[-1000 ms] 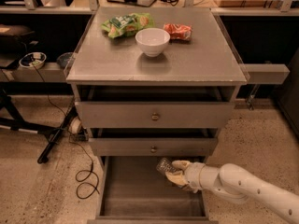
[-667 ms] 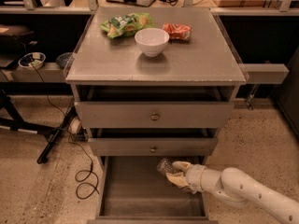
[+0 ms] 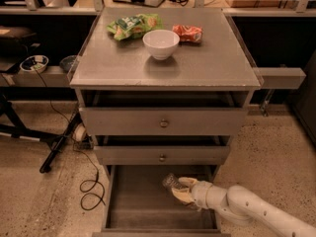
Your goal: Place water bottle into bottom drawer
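The bottom drawer [image 3: 133,206] of the grey cabinet is pulled open, with a plain grey floor. My white arm reaches in from the lower right. My gripper [image 3: 181,189] is over the drawer's right half and is shut on the water bottle [image 3: 171,181], a small clear bottle that sticks out to the upper left of the fingers, just below the middle drawer's front. The bottle is held above the drawer floor.
Two upper drawers with round knobs [image 3: 163,123] are slightly open. On the cabinet top stand a white bowl [image 3: 161,43], a green snack bag [image 3: 132,25] and an orange-red packet [image 3: 187,33]. Cables and a stand leg [image 3: 61,142] lie on the floor at the left.
My gripper with the bottle has shifted slightly left and down inside the open bottom drawer. Nothing else has moved.
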Action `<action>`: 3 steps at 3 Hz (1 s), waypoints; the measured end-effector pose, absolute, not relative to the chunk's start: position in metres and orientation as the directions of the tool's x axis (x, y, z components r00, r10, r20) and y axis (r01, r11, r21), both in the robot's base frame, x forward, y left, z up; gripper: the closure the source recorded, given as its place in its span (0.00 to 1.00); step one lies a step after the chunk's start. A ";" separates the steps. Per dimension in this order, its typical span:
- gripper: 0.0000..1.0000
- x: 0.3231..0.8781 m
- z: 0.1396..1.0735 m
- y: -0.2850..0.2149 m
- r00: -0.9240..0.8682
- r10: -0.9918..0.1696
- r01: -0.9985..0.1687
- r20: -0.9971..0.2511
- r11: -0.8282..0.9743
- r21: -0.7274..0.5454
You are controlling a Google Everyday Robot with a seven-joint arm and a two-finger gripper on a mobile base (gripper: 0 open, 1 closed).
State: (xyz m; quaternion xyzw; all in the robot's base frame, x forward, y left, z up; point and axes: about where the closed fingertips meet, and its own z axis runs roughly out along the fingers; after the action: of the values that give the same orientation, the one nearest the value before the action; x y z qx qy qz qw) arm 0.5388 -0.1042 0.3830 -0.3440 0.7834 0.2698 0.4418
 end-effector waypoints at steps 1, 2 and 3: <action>1.00 0.541 0.358 -0.104 -0.417 -0.298 -0.750 -0.859 0.647 0.140; 1.00 0.544 0.347 -0.104 -0.438 -0.301 -0.732 -0.847 0.666 0.142; 1.00 0.555 0.339 -0.100 -0.446 -0.311 -0.723 -0.839 0.678 0.133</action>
State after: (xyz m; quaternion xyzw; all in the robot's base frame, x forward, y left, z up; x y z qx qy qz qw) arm 0.5553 -0.1001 0.3388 -0.3173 0.8142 0.2455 0.4197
